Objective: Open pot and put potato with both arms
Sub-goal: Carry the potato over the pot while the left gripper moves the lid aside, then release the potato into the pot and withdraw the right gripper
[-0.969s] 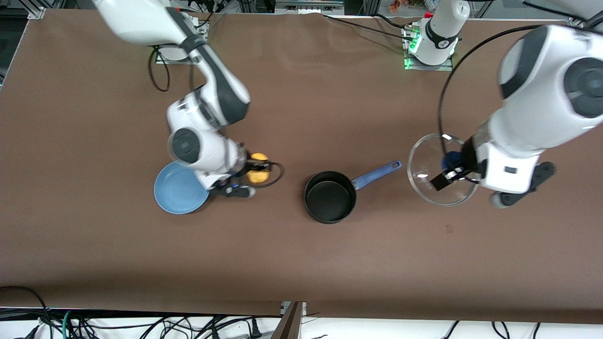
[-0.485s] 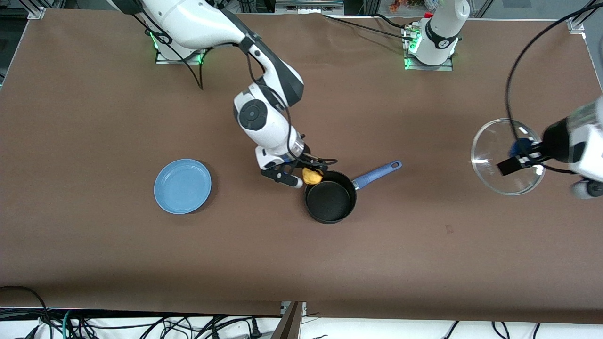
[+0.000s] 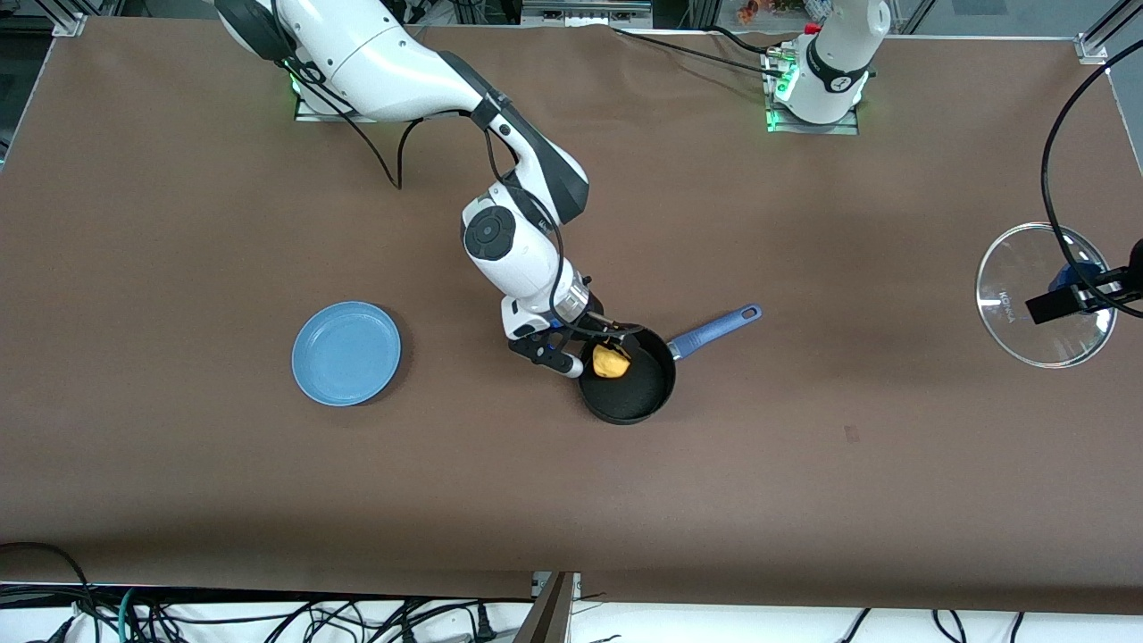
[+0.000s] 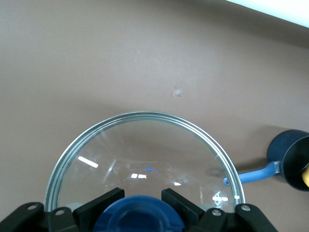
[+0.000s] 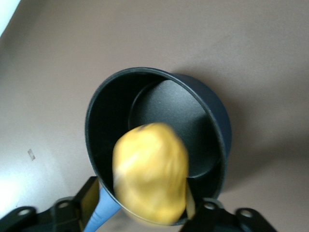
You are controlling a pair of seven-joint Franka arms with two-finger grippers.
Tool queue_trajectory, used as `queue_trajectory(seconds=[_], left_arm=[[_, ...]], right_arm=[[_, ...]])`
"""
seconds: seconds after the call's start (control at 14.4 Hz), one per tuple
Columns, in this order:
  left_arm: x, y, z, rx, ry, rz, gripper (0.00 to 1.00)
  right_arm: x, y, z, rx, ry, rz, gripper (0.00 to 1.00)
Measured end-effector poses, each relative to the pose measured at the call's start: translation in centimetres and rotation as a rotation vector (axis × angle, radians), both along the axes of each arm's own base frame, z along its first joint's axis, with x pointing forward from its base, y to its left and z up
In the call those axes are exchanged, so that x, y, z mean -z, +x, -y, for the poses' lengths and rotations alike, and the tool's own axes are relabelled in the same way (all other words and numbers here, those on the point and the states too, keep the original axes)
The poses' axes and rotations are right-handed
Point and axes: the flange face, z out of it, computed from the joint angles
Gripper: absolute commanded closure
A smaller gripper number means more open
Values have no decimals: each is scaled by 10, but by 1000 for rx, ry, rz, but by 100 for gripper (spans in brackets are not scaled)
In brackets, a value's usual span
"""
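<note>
Brown table (image 3: 179,491) fills the front view.

Right arm (image 3: 402,62) comes from its base at 11 o'clock of the view and reaches down to the centre. Of the left arm (image 3: 835,62) we see the base at 1 o'clock and the wrist end at 3 o'clock.

Glass lid (image 3: 1018,268) is held up over the left arm's end of the table, at 3 o'clock from the pot and well apart from it. Left gripper (image 3: 1072,299) is clamped narrow on the lid's blue knob (image 3: 1067,275). In the left wrist view both fingers (image 4: 99,205) press the knob (image 4: 140,217), one per side.

Light-blue plate (image 3: 346,353) sits flat at 9 o'clock from the pot, well apart, nothing on it.

Black pot (image 3: 638,393) is upright near table centre with the lid off. Its blue handle (image 3: 714,329) points to approx 2 o'clock.

Right gripper (image 3: 596,350) hangs over the pot's rim at approx 10 o'clock. Jaws are spread wider than the potato — in the right wrist view we see a gap between one finger (image 5: 89,193) and the potato (image 5: 149,179), so no grip.

Potato (image 3: 611,362) — yellow-orange lump — is within the pot's mouth, at approx 10 o'clock of the interior, just below the gripper. It is smeared in the wrist view, so it is falling and doesn't rest on the pot (image 5: 193,111) bottom yet.
</note>
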Motion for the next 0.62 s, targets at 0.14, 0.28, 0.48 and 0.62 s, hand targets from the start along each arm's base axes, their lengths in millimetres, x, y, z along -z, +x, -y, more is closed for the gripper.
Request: queue_trajectory(seconds=[0.14,0.28,0.48,0.62], left_arm=[[1,-1,-12,27,-2,1,59],[0,-2,-22,39,-2,2,59],[-8,-6,-22,43,0,15,59],[-13,-11,-16,52,4,24,59]], right_arm=[[-7,4,3,-6,-18,-8,0],[-20,12,15,-18,-64,-30,0],[-65,30,51,-92,-172,-19,0],[-97,40,89,-155,-257,-24,0]])
